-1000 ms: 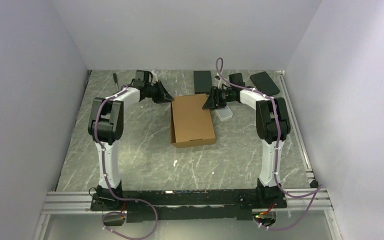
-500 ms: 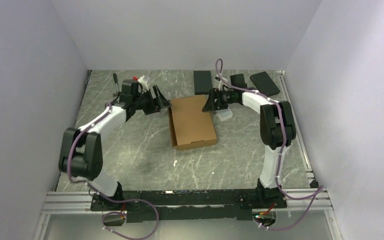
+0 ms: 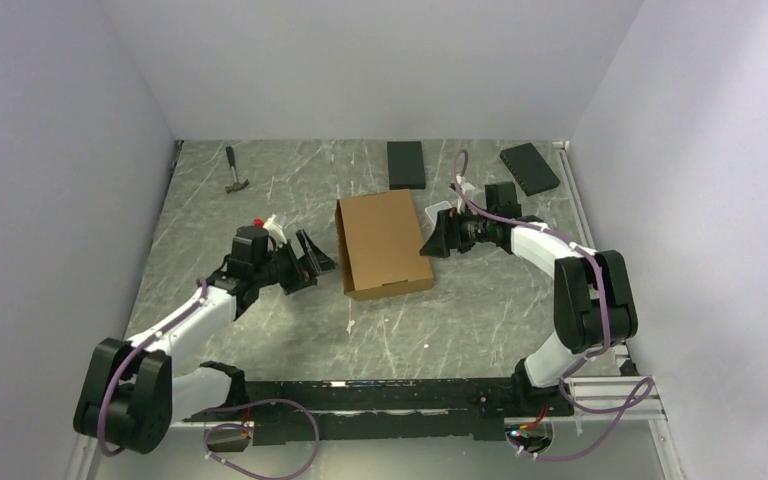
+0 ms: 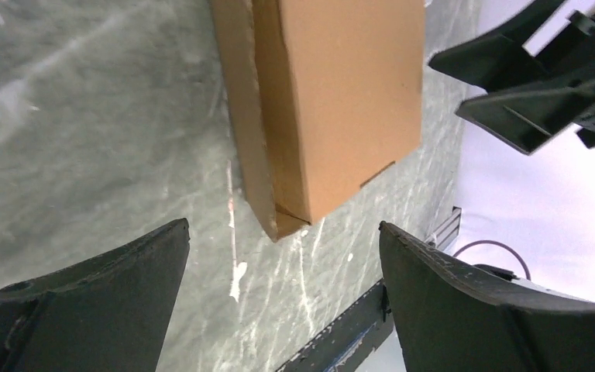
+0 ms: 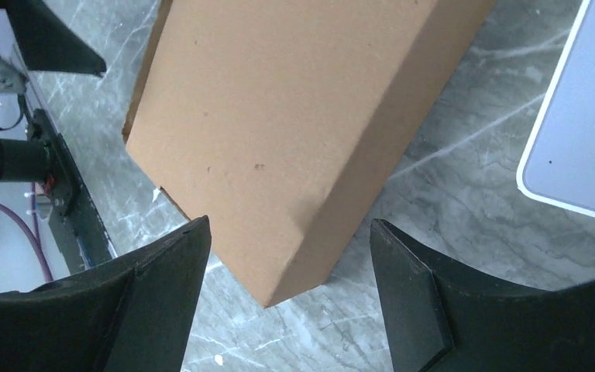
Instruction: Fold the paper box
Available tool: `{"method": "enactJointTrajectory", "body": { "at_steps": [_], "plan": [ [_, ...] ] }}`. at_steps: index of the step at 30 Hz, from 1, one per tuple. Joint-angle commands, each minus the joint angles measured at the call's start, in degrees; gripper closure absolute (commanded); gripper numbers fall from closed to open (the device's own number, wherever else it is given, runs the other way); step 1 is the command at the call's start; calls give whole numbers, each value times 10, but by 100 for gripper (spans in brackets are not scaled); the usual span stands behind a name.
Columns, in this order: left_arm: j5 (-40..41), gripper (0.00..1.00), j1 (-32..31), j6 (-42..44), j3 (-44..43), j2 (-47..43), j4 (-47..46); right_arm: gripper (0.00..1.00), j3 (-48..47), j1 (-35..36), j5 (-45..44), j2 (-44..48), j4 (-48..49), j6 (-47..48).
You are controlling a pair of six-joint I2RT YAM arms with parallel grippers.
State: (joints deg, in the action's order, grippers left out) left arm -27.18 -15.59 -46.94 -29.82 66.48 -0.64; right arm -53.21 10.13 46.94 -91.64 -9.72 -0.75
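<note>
box (image 3: pixel 382 243) sat on the table (image 3: pixel 460 310), lid down but left side still open, looked not quite fully folded. left gripper (image 3: pixel 308 262) and right gripper (image 3: pixel 437 236) flanked it without touching, both jaws spread wide and empty. left side still left to close.

The paper box (image 3: pixel 384 244) lies between my left gripper (image 3: pixel 310 260) on its left and my right gripper (image 3: pixel 438 233) on its right, a slab (image 3: pixel 406 164) behind it, a second slab (image 3: pixel 531 168) far right, a hammer (image 3: pixel 235 172) far left.

Illumination: bright, even, diffuse. Shadows: soft and narrow along the plain brown corrugated cardboard box (image 3: pixel 382 243). Focus: sharp on the grey marbled tabletop (image 3: pixel 260 200); wrist-view foreground slightly soft.
</note>
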Motion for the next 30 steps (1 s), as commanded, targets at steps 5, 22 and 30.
{"method": "enactJointTrajectory", "body": {
  "at_steps": [5,22,30],
  "plan": [
    [62,3,-64,-97,30,-16,-105,23,11,-12,32,-37,71,-58],
    [94,9,-148,-138,-18,128,-139,29,-3,-15,62,-104,45,-76],
    [91,37,-175,-153,-44,191,-142,30,-2,-5,58,-108,41,-74]
  ]
}}
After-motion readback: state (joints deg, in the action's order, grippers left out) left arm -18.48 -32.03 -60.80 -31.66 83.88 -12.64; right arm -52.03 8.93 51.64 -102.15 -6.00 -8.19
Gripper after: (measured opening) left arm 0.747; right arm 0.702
